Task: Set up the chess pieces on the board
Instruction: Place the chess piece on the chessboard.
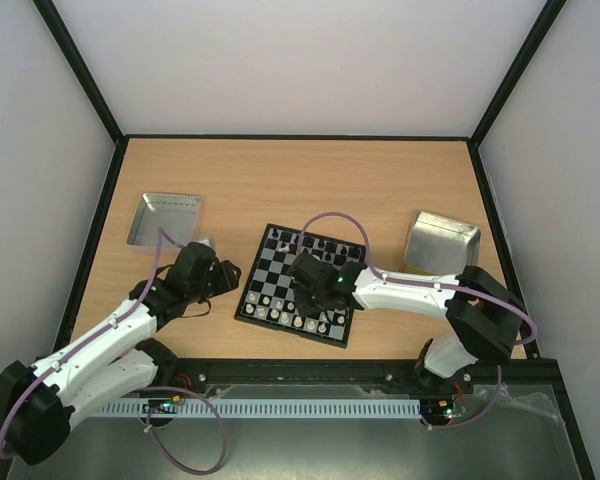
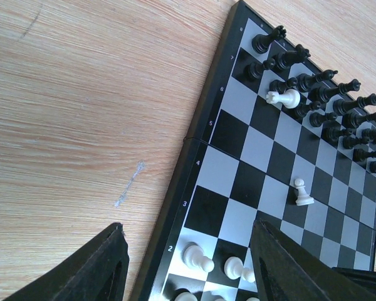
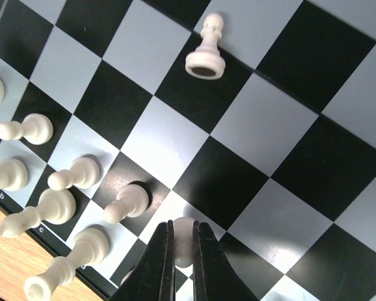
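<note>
The board (image 1: 280, 262) lies mid-table, with black chess pieces (image 2: 326, 94) crowded along its far rows and cream-white ones (image 3: 81, 172) standing on its near rows. My right gripper (image 3: 183, 229) is shut on a white pawn (image 3: 183, 243), low over a near-row square beside another pawn (image 3: 126, 202). A lone white pawn (image 3: 207, 53) lies toppled mid-board, its underside showing. One white piece (image 2: 283, 98) lies on its side among the black ones. My left gripper (image 2: 188, 227) hangs open over the board's left edge, near two white pawns (image 2: 197, 257), holding nothing.
A shiny metal tray (image 1: 165, 218) sits at the far left of the table and another (image 1: 442, 242) at the right of the board. Black-framed walls close in the table on three sides.
</note>
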Controlling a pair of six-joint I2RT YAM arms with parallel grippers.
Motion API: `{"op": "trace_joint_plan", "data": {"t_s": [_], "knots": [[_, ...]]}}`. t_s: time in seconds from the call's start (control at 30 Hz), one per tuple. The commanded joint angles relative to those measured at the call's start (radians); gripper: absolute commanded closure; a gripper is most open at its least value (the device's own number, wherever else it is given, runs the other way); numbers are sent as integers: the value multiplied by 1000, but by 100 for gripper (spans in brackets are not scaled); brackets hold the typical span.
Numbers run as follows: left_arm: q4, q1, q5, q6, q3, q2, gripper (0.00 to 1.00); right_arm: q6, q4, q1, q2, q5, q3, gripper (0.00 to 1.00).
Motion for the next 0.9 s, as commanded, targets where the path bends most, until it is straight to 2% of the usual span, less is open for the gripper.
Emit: {"op": "trace_joint_plan", "data": {"t_s": [0.0,0.6,0.87], "knots": [[5,7,9,7,-4,8,44,-27,-23,7,23,-31,0,96],[12,9,12,10,-16,12,44,-44,-51,7,34,-39,-3,89],[22,9,30,25,-15,21,43,-55,-56,8,21,-49,12,78]]}}
